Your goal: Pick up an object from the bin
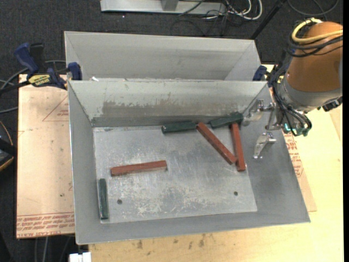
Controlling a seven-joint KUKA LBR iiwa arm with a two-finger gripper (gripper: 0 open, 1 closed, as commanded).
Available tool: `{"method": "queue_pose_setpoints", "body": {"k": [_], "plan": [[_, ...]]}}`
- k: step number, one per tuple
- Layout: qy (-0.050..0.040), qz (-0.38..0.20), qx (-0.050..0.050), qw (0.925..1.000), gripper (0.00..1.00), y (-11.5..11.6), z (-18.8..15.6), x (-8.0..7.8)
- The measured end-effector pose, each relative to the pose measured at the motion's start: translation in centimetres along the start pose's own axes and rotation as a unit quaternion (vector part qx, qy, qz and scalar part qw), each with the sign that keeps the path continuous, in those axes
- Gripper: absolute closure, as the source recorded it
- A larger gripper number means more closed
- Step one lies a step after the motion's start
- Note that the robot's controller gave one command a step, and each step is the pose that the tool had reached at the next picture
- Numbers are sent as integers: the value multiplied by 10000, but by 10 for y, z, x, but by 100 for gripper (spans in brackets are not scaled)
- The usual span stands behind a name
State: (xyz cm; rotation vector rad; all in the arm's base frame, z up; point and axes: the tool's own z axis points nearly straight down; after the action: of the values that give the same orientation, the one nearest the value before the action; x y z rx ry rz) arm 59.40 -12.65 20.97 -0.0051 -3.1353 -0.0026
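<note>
The gripper (264, 130) hangs at the scene's right; open or shut, I cannot tell; the nearest red bar (238, 146) lies just left, running near-to-far.

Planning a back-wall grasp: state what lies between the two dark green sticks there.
In the camera view, the upper end of the slanted red stick sits between the left green stick and the right green stick.
</note>
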Motion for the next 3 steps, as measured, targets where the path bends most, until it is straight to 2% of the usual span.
{"method": "queue_pose_setpoints", "body": {"k": [1, 2, 3], "plan": [[-41, -13, 7, 10000, 0, 0, -5, -2], [-64, 412, 7, 9991, 0, 4, 31, 0], [-55, 1015, -1, 9948, 0, 8, 93, 0]]}}
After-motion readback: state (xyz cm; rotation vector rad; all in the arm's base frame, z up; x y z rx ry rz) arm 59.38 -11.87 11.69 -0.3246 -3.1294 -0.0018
